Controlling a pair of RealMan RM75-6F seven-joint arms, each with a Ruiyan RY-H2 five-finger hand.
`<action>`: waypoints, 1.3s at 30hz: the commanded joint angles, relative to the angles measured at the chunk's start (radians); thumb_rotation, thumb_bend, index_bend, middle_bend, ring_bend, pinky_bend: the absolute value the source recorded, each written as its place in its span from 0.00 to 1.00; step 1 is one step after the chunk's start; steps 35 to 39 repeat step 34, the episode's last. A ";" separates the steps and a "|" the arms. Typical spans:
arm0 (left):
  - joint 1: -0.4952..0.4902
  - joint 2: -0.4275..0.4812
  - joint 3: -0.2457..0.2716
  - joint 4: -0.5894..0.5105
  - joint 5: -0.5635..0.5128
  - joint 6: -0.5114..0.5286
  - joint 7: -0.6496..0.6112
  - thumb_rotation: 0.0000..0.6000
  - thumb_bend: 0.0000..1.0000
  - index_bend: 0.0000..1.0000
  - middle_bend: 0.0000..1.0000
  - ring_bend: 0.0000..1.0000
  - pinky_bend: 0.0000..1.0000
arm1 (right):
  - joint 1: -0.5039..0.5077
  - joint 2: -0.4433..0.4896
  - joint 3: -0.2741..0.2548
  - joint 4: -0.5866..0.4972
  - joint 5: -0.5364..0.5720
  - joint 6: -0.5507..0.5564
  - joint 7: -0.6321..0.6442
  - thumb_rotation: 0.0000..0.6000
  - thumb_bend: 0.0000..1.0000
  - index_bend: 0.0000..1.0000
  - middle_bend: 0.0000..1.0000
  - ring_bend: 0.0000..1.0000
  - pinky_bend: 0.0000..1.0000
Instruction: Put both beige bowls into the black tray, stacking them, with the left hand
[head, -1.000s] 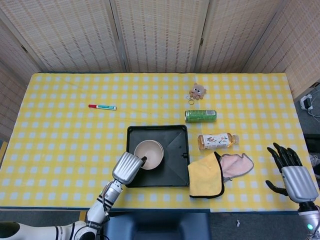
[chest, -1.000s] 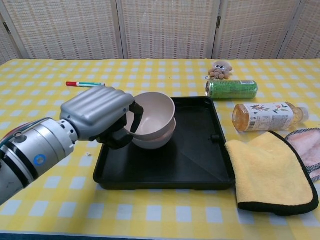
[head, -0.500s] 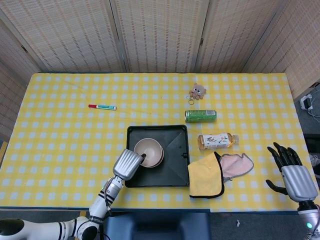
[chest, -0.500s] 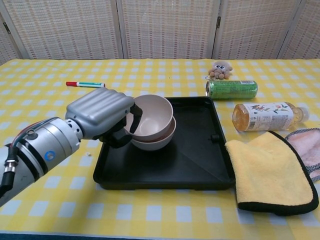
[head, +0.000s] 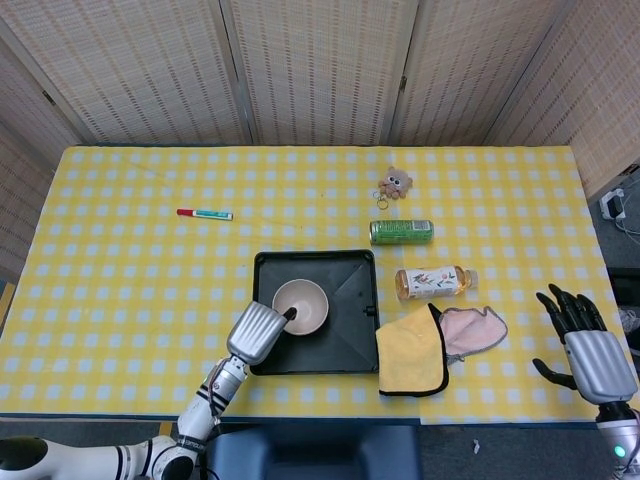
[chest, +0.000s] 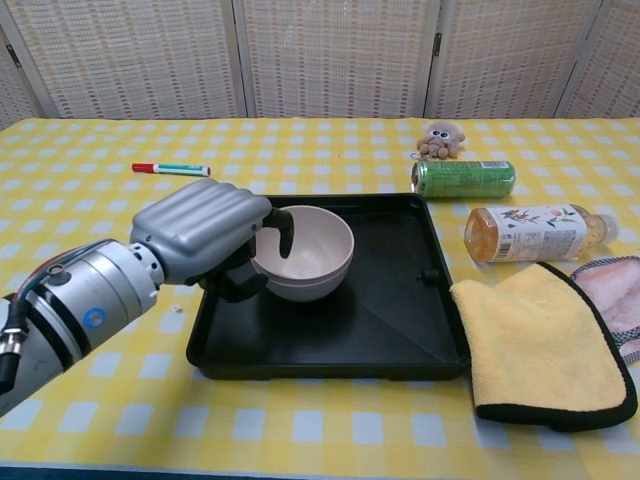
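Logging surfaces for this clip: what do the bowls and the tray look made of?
Beige bowls: matte, uniform colour, thin rims, so probably plastic or melamine, though ceramic can't be ruled out. Black tray: smooth moulded plastic by its look, with soft sheen and rounded corners.

The left hand (chest: 205, 235) covers the near rim of the stacked bowls (chest: 305, 250), perhaps gripping it.

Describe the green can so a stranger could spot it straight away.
Start at the square black plastic tray near the middle of the yellow checked tablecloth. Just beyond its far right corner lies the green metal drink can, on its side. The clear bottle of amber tea nearer the robot also lies flat, but only the can is green.
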 joint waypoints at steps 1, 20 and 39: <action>0.003 0.003 0.004 -0.008 0.011 0.011 -0.004 1.00 0.50 0.41 1.00 1.00 1.00 | -0.001 0.001 -0.001 0.000 -0.002 0.002 0.001 1.00 0.26 0.00 0.00 0.00 0.00; 0.381 0.462 0.211 -0.160 0.180 0.426 -0.423 1.00 0.32 0.05 0.00 0.00 0.00 | -0.009 -0.018 -0.001 -0.002 -0.030 0.031 -0.033 1.00 0.26 0.00 0.00 0.00 0.00; 0.536 0.528 0.235 -0.052 0.277 0.581 -0.626 1.00 0.28 0.05 0.00 0.00 0.00 | 0.011 -0.061 0.003 0.001 -0.028 0.006 -0.098 1.00 0.26 0.00 0.00 0.00 0.00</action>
